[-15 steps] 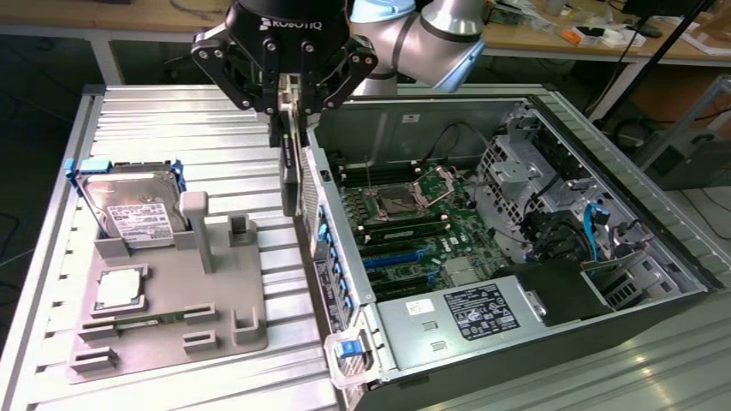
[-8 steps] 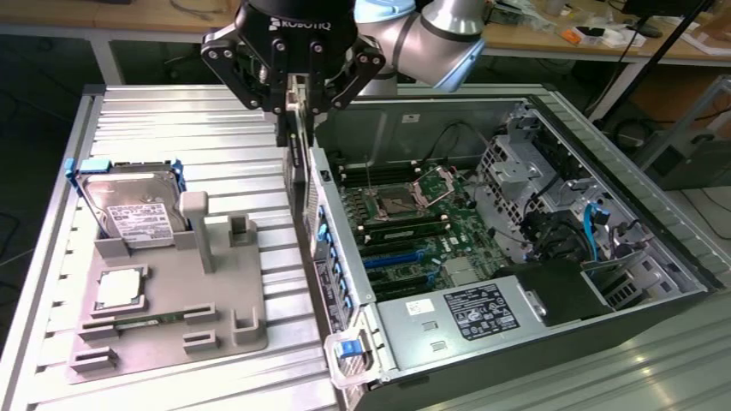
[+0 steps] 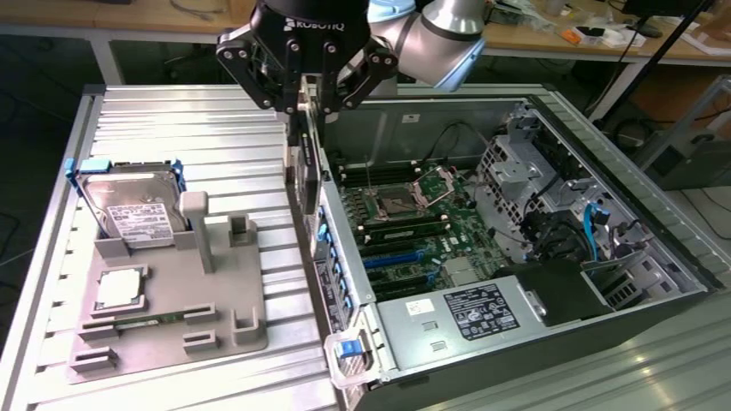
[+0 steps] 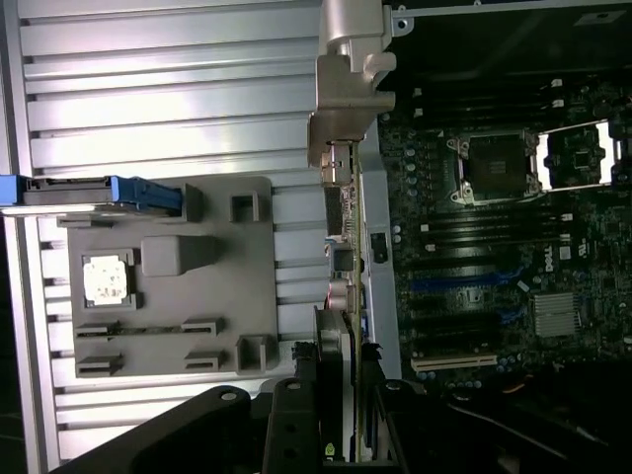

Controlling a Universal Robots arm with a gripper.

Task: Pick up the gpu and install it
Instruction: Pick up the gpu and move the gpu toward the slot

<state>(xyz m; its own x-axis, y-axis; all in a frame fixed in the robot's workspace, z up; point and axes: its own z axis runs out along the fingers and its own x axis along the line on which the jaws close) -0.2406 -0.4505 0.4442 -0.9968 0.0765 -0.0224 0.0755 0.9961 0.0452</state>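
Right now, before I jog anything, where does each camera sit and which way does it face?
Exterior view: high off the arm, looking down on the ridged table, grey tray toward the exterior view's left, open computer case toward its right; the arm and tool show, the tool shut on the gpu hanging upright at the case's edge.
Wrist view: on the wrist, looking down along the gpu to tray and motherboard; the tool's fingers show, clamping it.
Shared: tool, gpu, tray, motherboard.

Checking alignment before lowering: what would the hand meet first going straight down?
The hand holds the gpu, which would probably hit the case wall, or the table just beside it, not the motherboard. Depth is unclear.
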